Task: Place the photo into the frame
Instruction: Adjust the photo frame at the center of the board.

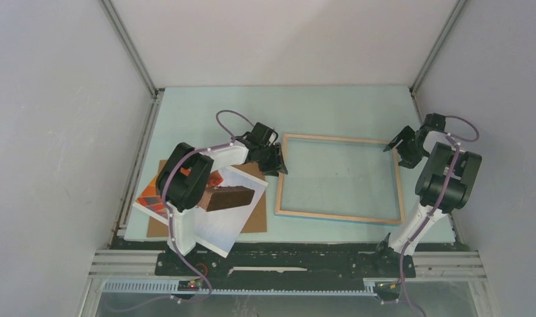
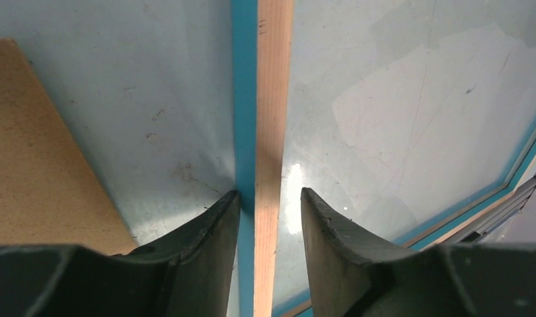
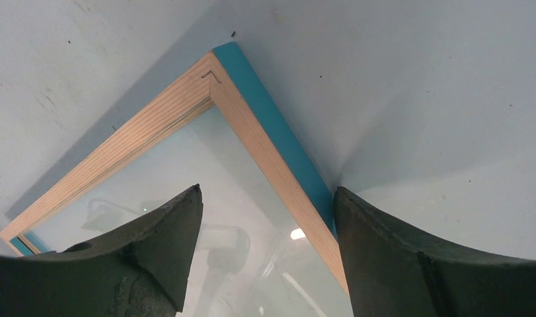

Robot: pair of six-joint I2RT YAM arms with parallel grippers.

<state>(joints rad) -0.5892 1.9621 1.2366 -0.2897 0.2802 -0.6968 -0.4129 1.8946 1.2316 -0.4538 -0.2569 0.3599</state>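
Note:
The frame (image 1: 338, 216) lies back-up on the table, its light wood showing and blue on the outer edges. My left gripper (image 1: 278, 165) stands open astride the left rail (image 2: 273, 99). In the left wrist view the gripper (image 2: 270, 193) has one finger touching the blue outer edge and the other a little clear of the wood. My right gripper (image 1: 396, 148) is open wide near the far right corner (image 3: 212, 72). That gripper (image 3: 268, 189) straddles the right rail, its outer finger against the blue edge. The photo (image 1: 219, 224) lies flat at the near left, partly under the left arm.
A plain brown backing board (image 1: 255, 214) lies under the photo, and its corner shows in the left wrist view (image 2: 34, 165). A glass pane (image 1: 338, 175) fills the frame opening. Grey walls enclose the table on three sides, with a metal rail (image 1: 285, 267) along the near edge.

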